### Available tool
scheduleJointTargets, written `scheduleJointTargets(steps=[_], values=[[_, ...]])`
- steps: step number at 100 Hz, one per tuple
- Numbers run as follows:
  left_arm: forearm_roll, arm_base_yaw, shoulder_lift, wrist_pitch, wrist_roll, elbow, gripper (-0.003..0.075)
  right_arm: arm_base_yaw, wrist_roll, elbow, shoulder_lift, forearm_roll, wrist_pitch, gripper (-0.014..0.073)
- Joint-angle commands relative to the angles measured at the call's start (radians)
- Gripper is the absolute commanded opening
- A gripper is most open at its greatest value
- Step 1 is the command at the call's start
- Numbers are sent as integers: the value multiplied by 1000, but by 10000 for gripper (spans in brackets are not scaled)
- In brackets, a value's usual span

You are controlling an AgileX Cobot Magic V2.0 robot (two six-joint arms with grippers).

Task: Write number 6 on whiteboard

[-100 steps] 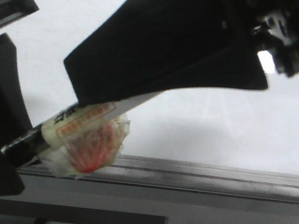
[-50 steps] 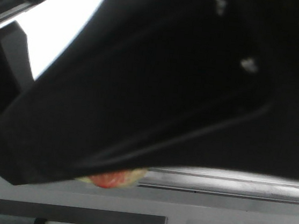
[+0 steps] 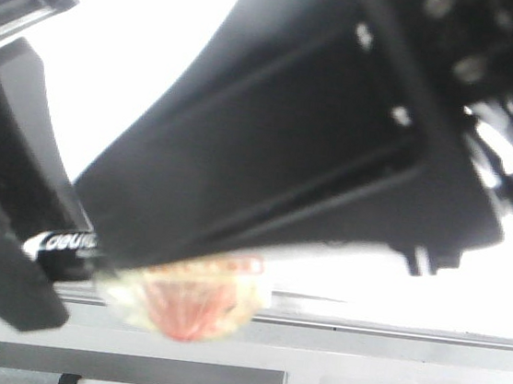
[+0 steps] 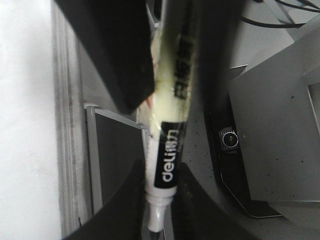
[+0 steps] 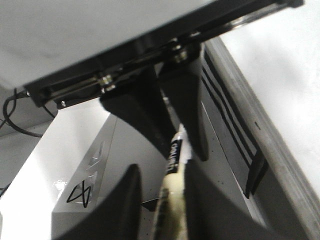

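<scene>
A black-and-white marker (image 4: 167, 160) with a yellowish tape wad (image 3: 188, 300) round its body hangs between both grippers, above the grey ledge (image 3: 379, 340) of the whiteboard (image 3: 162, 42). My left gripper (image 4: 162, 169) is shut on the marker's labelled end, close to the nib. My right gripper (image 5: 162, 175) straddles the taped part. The marker (image 5: 172, 200) lies against one of its fingers, with a gap to the other. In the front view the right gripper (image 3: 131, 233) hides most of the board. The number 6 does not show in any view.
The whiteboard (image 4: 25, 125) is also in the left wrist view, and the whiteboard (image 5: 287, 75) in the right wrist view. Grey and white base panels (image 5: 100, 165), one with a black scribble (image 5: 80, 192), lie below the grippers. A small camera (image 4: 230, 139) sits on the base.
My right gripper swung across the front view, blocking nearly all of it half a second ago, then shifted up and right. The marker has tilted closer to level, its black end in the left gripper.
</scene>
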Motion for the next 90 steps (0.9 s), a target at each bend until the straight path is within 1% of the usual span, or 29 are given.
scheduleJointTargets(steps=[1, 5, 58, 73, 90], values=[[-40, -1, -23, -111, -18, -41, -19, 4, -4, -22, -8, 28, 70, -36], [-40, -1, -23, -111, -18, -41, -19, 4, -4, -22, -8, 26, 77, -73], [-40, -1, -23, -109, -18, -41, -19, 4, -4, -22, -10, 21, 82, -69], [-40, -1, -23, -106, -18, -41, -19, 4, -4, -22, -50, -22, 24, -69], [-28, -1, -23, -106, -18, -41, -19, 3, -4, -22, -113, -35, -102, -69]])
